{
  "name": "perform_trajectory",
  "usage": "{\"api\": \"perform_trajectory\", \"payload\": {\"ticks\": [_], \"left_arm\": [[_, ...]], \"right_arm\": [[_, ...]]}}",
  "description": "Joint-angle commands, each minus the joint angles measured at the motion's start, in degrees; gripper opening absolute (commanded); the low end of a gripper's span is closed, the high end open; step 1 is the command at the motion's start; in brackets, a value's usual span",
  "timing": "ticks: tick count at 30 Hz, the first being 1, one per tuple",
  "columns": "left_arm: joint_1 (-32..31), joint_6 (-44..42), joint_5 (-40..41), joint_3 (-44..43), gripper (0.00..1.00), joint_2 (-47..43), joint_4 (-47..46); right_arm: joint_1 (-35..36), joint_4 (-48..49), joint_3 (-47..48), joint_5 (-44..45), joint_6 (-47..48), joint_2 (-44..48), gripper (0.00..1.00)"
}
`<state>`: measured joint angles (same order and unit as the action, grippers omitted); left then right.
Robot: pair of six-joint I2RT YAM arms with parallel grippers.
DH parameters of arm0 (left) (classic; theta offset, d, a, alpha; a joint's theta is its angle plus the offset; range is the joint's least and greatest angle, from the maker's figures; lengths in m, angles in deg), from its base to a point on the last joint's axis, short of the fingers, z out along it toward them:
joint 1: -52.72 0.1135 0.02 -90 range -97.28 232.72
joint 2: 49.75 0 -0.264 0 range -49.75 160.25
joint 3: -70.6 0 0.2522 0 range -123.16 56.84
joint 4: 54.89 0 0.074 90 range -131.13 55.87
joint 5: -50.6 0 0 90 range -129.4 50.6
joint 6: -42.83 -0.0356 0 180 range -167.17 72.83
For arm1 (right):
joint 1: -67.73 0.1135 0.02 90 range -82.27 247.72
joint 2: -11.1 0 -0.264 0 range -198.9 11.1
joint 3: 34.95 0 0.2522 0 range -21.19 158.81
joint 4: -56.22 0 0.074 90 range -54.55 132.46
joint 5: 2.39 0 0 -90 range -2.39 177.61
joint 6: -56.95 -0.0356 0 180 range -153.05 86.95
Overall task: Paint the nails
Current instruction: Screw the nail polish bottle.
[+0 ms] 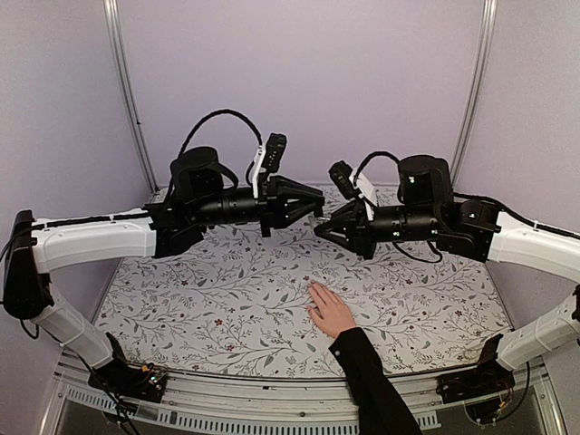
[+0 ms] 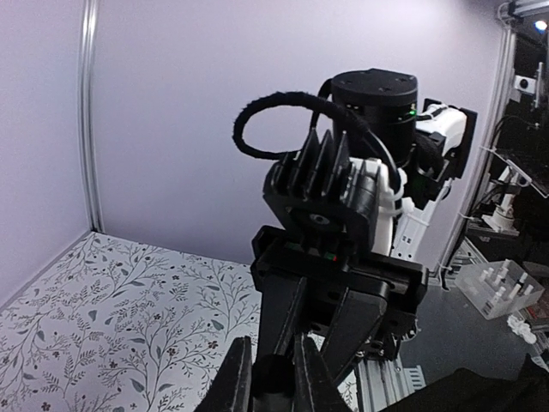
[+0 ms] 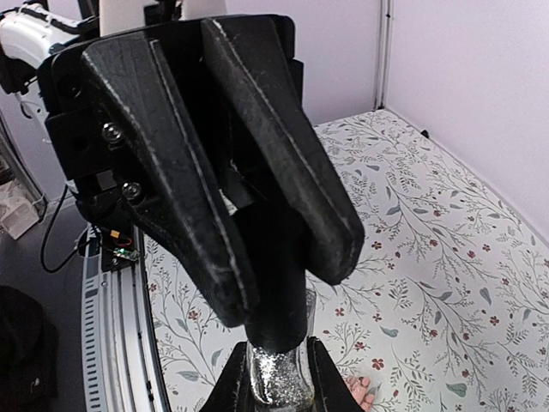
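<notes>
Nails: tiny pale nails [image 1: 316,290] tip the fingers of a light-skinned human hand [image 1: 332,314]. They are too small in the top view to show their surface.
Hand: lies palm-down on the cloth-covered table [image 1: 199,290], at 5 o'clock from its middle, with the fingers pointing to 11 o'clock. A black sleeve [image 1: 373,385] trails off toward 5 o'clock.
Bottle: a small clear glass bottle [image 3: 279,378] filled with silver glitter is held in the air at 12 o'clock from the hand, apart from the nails.
Cap: a tall black cap [image 3: 273,296] stands directly on top of the bottle.
Right gripper: the right gripper [image 3: 276,388] reaches in from 3 o'clock, its fingers closed tight on the bottle's glass body.
Left gripper: the left gripper [image 2: 272,382] meets it tip to tip from 9 o'clock, its fingers clamped on the cap.
Table: the covering is white, printed with grey leafy sprigs and small dark red flowers. The hand rests directly on it.
</notes>
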<state>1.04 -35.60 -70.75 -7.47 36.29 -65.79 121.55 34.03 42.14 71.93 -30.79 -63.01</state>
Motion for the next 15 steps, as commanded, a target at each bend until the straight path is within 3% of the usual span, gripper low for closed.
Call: {"api": "perform_trajectory", "payload": {"ticks": [1, 15], "left_arm": [[-0.9, -1.4, -11.3, 3.0, 0.0, 0.5, 1.6], [-2.2, -4.1, -29.4, 2.5, 0.0, 2.4, 1.7]], "right_arm": [[0.1, 6.1, 0.7, -10.0, 3.2, 2.6, 0.0], [0.1, 6.7, 1.7, -34.2, 8.2, 5.7, 0.0]]}}
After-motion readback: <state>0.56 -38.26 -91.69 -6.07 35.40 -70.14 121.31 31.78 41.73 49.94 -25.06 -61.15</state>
